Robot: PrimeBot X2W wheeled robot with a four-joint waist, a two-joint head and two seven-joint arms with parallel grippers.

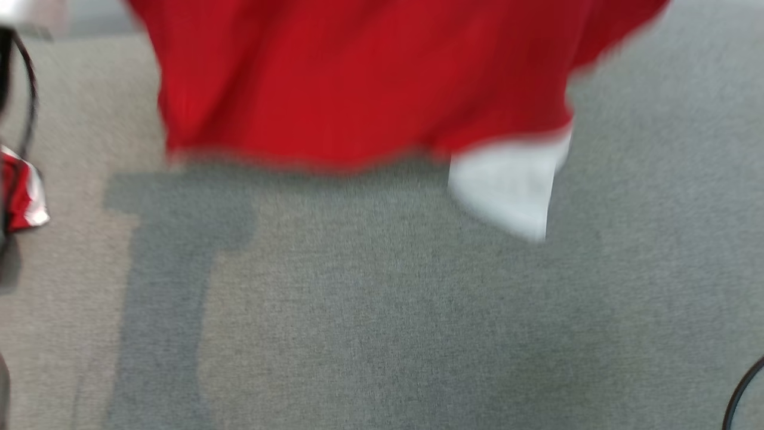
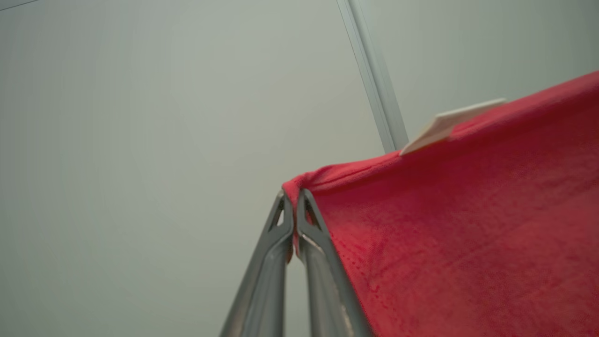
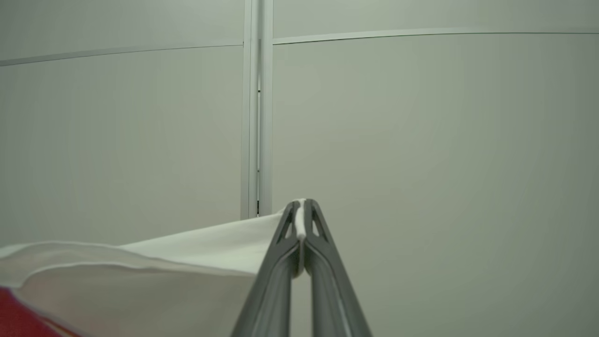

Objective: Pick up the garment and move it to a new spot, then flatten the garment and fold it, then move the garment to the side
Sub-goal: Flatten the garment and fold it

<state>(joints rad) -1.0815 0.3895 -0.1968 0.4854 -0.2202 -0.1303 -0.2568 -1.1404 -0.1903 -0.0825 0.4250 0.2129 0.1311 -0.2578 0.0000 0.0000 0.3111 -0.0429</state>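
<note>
- My left gripper (image 2: 295, 199) is clamped tight on a red corner of the garment (image 2: 468, 234); the two dark fingers meet at their tips with the hem pinched between them.
- From that corner the red cloth spreads to the right of the left wrist view; its top edge runs fairly straight; a white flap (image 2: 449, 126) stands up from that edge.
- My right gripper (image 3: 303, 208) is closed as well, on white cloth (image 3: 140, 281); a thin white line shows between the tips; the cloth runs off to the left of that view, with a sliver of red at the bottom left corner.
- In the head view the garment (image 1: 358, 77) is blurred and spans the top; a white piece (image 1: 507, 185) hangs below its lower right edge; I cannot tell whether the hem touches the grey surface (image 1: 382, 310) beneath.
- At the left edge of the head view sit a crumpled red-and-white item (image 1: 21, 191) and a dark cable (image 1: 30, 89).
- Farthest off, beyond both grippers, stand pale wall panels (image 3: 421, 140) joined by an upright strip (image 3: 255, 117).
</note>
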